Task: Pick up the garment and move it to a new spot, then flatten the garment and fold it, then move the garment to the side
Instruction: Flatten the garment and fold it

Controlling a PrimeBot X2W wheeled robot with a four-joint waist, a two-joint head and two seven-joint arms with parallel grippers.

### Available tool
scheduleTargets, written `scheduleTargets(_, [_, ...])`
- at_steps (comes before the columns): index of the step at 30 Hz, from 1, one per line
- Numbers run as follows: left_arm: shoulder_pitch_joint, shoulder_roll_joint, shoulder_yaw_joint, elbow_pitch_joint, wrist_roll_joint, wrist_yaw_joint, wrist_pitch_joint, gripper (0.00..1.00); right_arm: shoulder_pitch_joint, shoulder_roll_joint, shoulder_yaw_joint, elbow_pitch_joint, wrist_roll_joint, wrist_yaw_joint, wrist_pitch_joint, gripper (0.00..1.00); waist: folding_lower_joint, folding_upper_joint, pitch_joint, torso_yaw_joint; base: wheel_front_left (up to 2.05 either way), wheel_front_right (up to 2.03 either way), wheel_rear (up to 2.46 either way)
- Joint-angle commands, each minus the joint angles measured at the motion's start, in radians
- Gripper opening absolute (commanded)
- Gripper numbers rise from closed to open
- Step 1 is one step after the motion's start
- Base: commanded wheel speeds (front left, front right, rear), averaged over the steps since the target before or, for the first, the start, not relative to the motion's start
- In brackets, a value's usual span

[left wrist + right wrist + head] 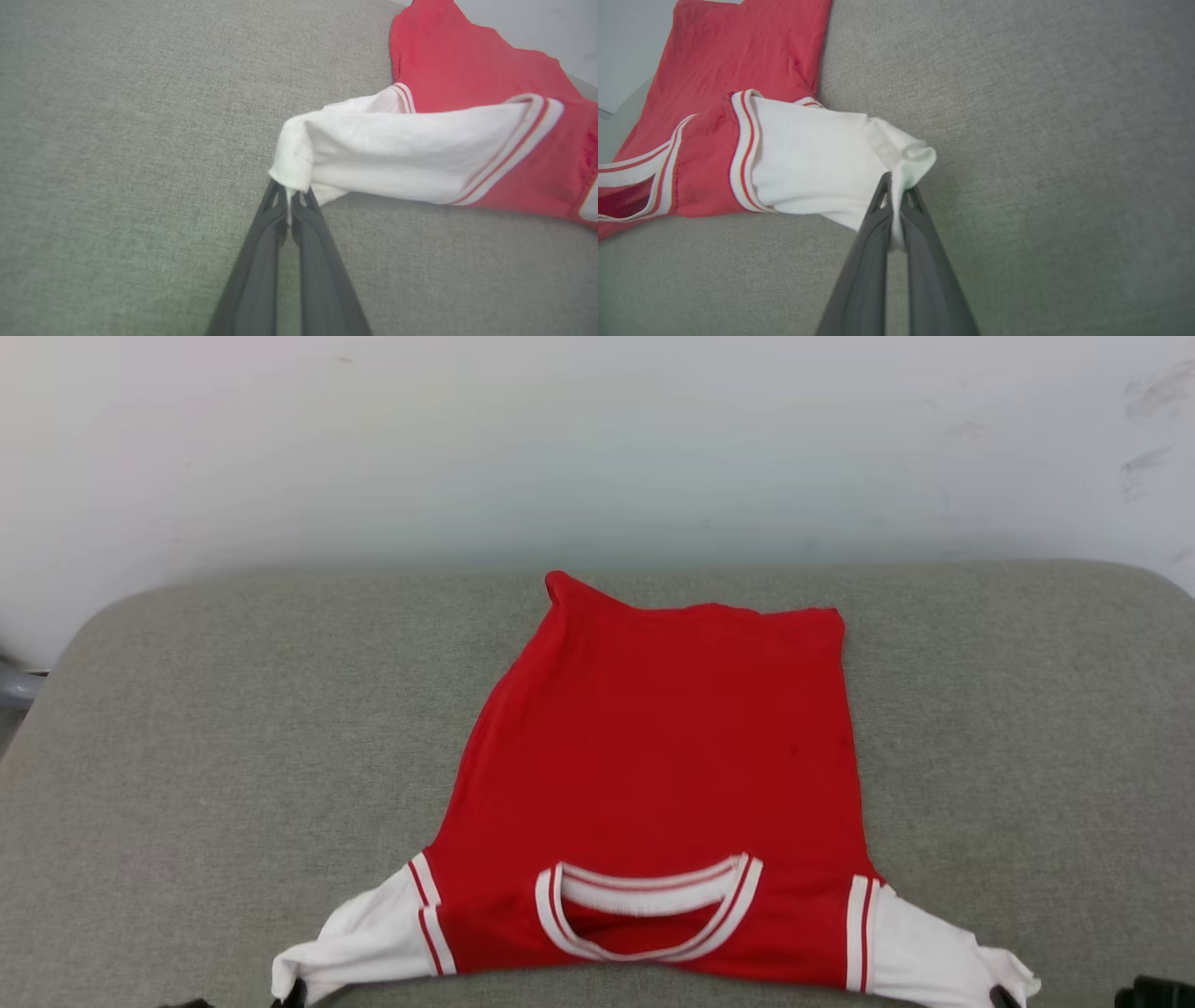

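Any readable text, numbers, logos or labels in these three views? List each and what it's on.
None readable.
The shirt lies with a plain red side up, with white sleeves and striped trim; there is no lettering on the visible fabric.
The grey cushion and white wall carry no print; the dark smudges on the wall are marks, not writing.

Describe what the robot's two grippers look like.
The left gripper has two long, slim fingers in matte dark grey. They taper to narrow tips, each with a small triangular cut-out. The right gripper has the same shape and colour. The parts in view are plain, without markings or cables.
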Motion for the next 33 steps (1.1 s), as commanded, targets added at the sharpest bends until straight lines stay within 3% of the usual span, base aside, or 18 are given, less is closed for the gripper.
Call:
scheduleTargets(1, [0.013,0.002,0.004,-0.004,-0.002,0.007,-0.005,0.00,0.015,0.003,-0.007,-0.009,0.003,-0.001,-0.003,0.00,0.0004,-0.0001,-0.007,0.003,0.00,0.00,0.00])
scheduleTargets(5, [0.036,-0.009,-0.005,-0.029,0.001,0.008,-0.011,0.00,0.054,0.017,-0.012,-0.019,-0.011,-0.001,-0.011,0.00,0.0004,-0.0001,-0.011,0.014,0.00,0.00,0.00])
scheduleTargets(7, [0.025,-0.013,-0.010,-0.040,0.015,0.010,-0.016,0.00,0.058,0.021,-0.016,-0.020,-0.019,-0.001,-0.017,0.34,0.0004,-0.0001,-0.010,0.021,0.00,0.00,0.00])
scheduleTargets(8, [0.017,-0.015,-0.013,-0.048,0.019,0.008,-0.018,0.00,0.053,0.023,-0.015,-0.022,-0.022,-0.001,-0.020,0.46,0.0004,-0.0001,-0.009,0.025,0.00,0.00,0.00])
scheduleTargets(9, [0.007,-0.016,-0.016,-0.054,0.027,0.008,-0.019,0.00,0.046,0.024,-0.016,-0.023,-0.023,-0.001,-0.021,0.89,0.0004,-0.0001,-0.007,0.030,0.00,0.00,0.00])
scheduleTargets(10, [-0.001,-0.017,-0.020,-0.061,0.035,0.008,-0.022,0.00,0.038,0.023,-0.015,-0.027,-0.025,-0.001,-0.026,1.00,0.0004,-0.0001,-0.007,0.035,0.00,0.00,0.00])
scheduleTargets(16, [-0.043,-0.025,-0.033,-0.101,0.060,0.004,-0.027,0.00,-0.048,-0.018,-0.037,-0.039,-0.043,-0.001,-0.031,1.00,0.0004,-0.0001,0.021,0.065,0.00,0.00,0.00])
scheduleTargets(21, [-0.092,-0.033,-0.042,-0.152,0.098,0.004,-0.033,0.00,-0.224,-0.075,-0.083,0.033,-0.038,-0.001,0.018,1.00,0.0004,-0.0001,0.082,0.097,0.00,0.00,0.00])
scheduleTargets(27, [-0.186,-0.064,-0.057,-0.204,0.139,-0.005,-0.037,0.00,-0.487,-0.159,-0.089,0.188,-0.020,-0.001,0.171,1.00,0.0004,-0.0001,0.188,0.155,0.00,0.00,0.00])
scheduleTargets(33, [-0.281,-0.107,-0.073,-0.232,0.149,-0.045,-0.040,0.00,-0.726,-0.247,-0.052,0.304,0.002,-0.001,0.367,1.00,0.0004,-0.0001,0.295,0.221,0.00,0.00,0.00])
